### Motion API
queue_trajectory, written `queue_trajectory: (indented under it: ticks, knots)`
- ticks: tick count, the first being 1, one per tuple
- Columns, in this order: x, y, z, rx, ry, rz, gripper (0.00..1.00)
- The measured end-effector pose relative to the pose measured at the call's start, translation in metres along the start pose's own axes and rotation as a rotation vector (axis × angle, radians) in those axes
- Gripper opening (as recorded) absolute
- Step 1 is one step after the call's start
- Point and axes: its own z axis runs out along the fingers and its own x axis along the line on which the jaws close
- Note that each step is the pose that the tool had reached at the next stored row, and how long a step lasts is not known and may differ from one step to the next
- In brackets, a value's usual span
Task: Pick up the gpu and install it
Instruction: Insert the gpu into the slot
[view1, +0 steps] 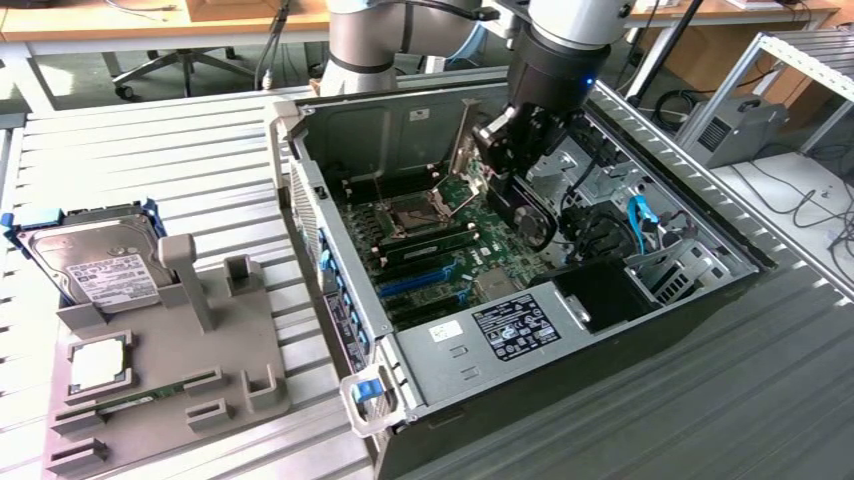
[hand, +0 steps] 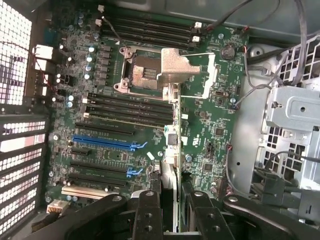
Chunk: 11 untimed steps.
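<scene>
- End effector (hand: 175, 215): fingers clamped on gpu (hand: 176, 167), one each side of the card.
- Gpu: held on edge, inside open case (view1: 441, 375), above motherboard (hand: 215, 125), not seated. Long axis runs straight out from end effector, silver bracket (hand: 186, 67) at far end.
- Key relation: card edge appears to lie across expansion slots (hand: 105, 143), not along them; slots near, off to one side.
- Case stands on worktop (view1: 200, 150).
</scene>
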Motion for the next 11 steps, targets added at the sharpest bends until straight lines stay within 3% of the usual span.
queue_trajectory:
  ticks: [11]
  knots:
    - [-0.0002,0.0,0.0001,-0.0017,0.0021,-0.085,0.26]
